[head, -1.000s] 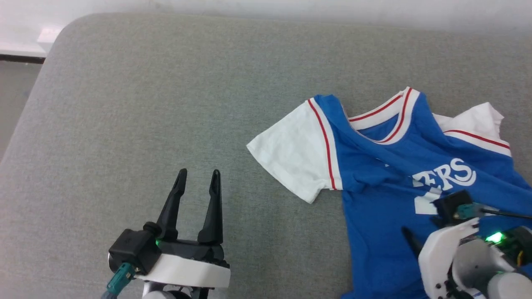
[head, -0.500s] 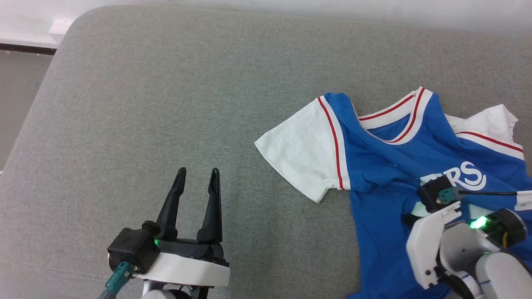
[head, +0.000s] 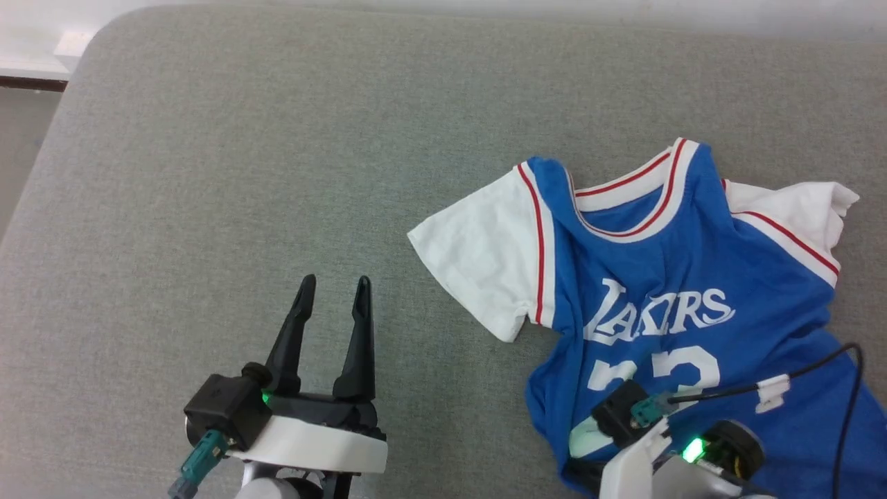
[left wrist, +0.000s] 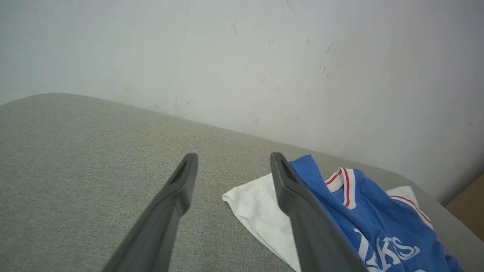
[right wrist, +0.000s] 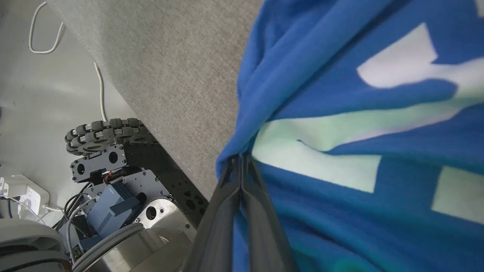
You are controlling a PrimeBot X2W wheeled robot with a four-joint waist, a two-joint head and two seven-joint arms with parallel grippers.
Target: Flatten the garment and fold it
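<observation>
The left gripper (head: pixel 336 281) hovers over the cushion's (head: pixel 208 173) near edge, jaws wide apart and empty. The shirt (head: pixel 637 256) lies lettering-up by the cushion's right side. The right gripper (right wrist: pixel 239 160) has its jaws pinched together on the shirt's near blue edge.

The garment (head: pixel 665 277) is cut off at the frame's lower right; the right pincer (right wrist: pixel 241 160), tips buried in folds, apparently pinches its hem.
</observation>
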